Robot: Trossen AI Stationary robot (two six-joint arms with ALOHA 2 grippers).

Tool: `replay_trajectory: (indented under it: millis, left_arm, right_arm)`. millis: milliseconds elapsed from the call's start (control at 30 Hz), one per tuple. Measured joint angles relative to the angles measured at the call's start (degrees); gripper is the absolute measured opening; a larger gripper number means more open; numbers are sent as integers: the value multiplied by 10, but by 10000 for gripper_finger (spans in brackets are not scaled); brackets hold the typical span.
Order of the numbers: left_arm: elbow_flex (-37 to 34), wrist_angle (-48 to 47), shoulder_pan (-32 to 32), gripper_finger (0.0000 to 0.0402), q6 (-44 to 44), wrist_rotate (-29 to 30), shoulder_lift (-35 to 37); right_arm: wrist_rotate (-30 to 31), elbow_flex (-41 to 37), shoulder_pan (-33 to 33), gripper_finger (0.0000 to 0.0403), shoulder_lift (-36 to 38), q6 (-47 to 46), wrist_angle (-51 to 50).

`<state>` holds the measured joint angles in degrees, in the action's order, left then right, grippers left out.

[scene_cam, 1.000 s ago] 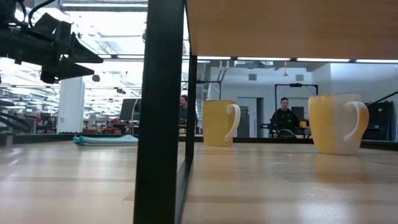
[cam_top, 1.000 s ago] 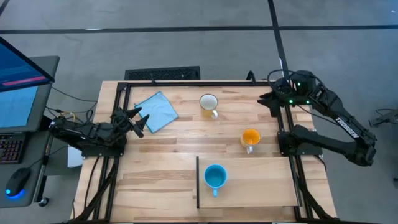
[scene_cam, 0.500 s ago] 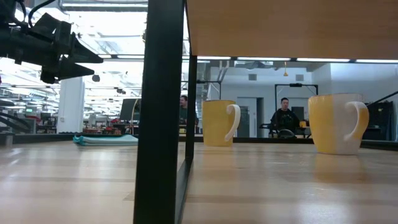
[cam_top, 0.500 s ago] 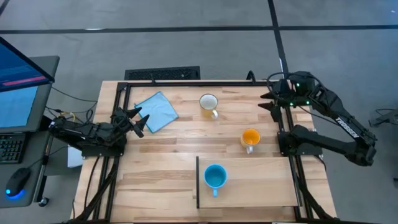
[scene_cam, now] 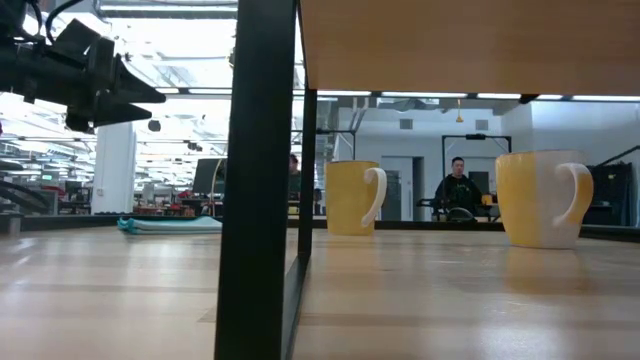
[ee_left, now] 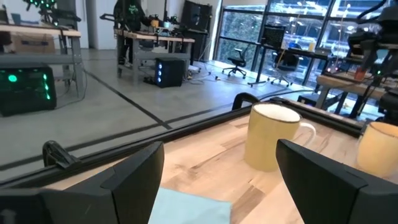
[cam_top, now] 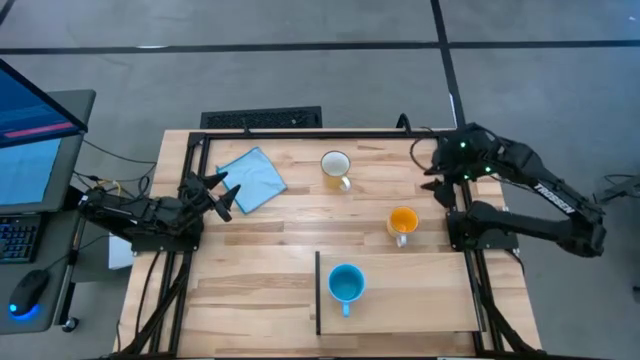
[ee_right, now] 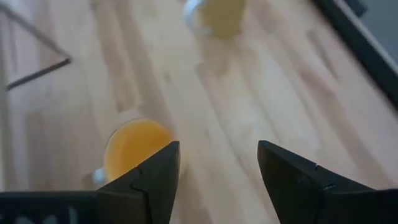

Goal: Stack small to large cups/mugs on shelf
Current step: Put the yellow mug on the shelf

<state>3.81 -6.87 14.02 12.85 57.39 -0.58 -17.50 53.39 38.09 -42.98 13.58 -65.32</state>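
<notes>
The small light-blue mug (cam_top: pixel 346 285) stands upright on the shelf board (cam_top: pixel 420 300) at the near right. The orange mug (cam_top: pixel 402 222) stands on the tabletop just beyond the board; it also shows in the right wrist view (ee_right: pixel 132 149). The pale yellow mug (cam_top: pixel 336 166) stands at the far middle and shows in the left wrist view (ee_left: pixel 270 137). My right gripper (cam_top: pixel 428 170) is open, above the table's far right, empty. My left gripper (cam_top: pixel 226 195) is open at the table's left edge, empty.
A blue cloth (cam_top: pixel 251 178) lies flat at the far left, right beside my left gripper. A dark frame post (scene_cam: pixel 258 180) stands close in the low view. People show in the room behind the table. Bare wood lies between the mugs.
My right gripper has moved a little toward the table's near side and tipped down, coming over the far right of the tabletop. The mugs and my left arm have kept still.
</notes>
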Motion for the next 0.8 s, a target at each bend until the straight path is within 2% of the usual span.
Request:
replay_trajectory:
  millis: [100,267,433,633,800]
  left_arm:
    - [0,0,0,302,-19,0,0]
    - [0,0,0,302,-31,0,0]
    - [0,0,0,302,-31,0,0]
    - [0,-1,0,302,-33,0,0]
    - [0,-1,0,302,-56,0,0]
  right_arm:
    - [1,0,-51,237,-11,0,4]
    - [69,0,-137,237,-39,0,9]
    - [88,0,-205,237,-72,-1,11]
    - [129,0,-251,237,-122,-73,12]
    - [152,0,-261,237,-166,-77,32]
